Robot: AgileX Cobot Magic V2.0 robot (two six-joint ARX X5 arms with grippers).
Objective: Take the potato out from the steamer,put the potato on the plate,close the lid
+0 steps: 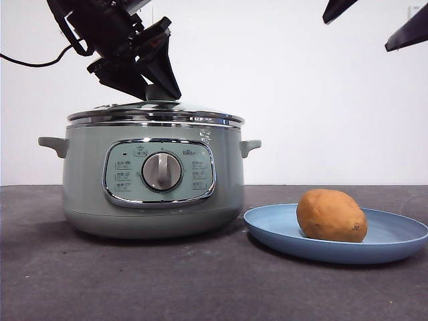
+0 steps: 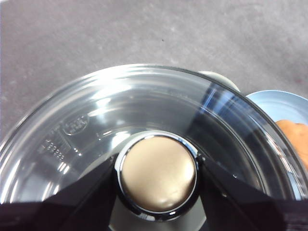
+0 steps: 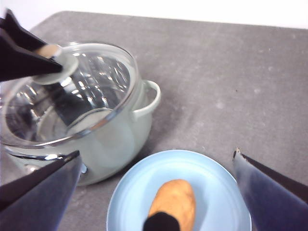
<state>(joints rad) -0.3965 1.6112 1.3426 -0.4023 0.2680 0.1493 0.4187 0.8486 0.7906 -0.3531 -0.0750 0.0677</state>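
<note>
the potato (image 1: 331, 215) lies on the blue plate (image 1: 394, 237), just right of the steamer (image 1: 150, 177) on the dark grey table (image 1: 134, 281). the left gripper (image 1: 159, 85) leans in from above, jaws clamped on the knob of the lid (image 2: 144, 110), which sits on the pot. the right gripper (image 3: 156, 192) hangs wide open, empty, above the plate. white wall behind

My left gripper (image 2: 158, 180) has its jaws closed on the lid (image 2: 120, 120) knob. Past the glass rim I see the plate (image 2: 279, 103), the potato (image 2: 296, 137) and grey tabletop (image 2: 96, 38).
</note>
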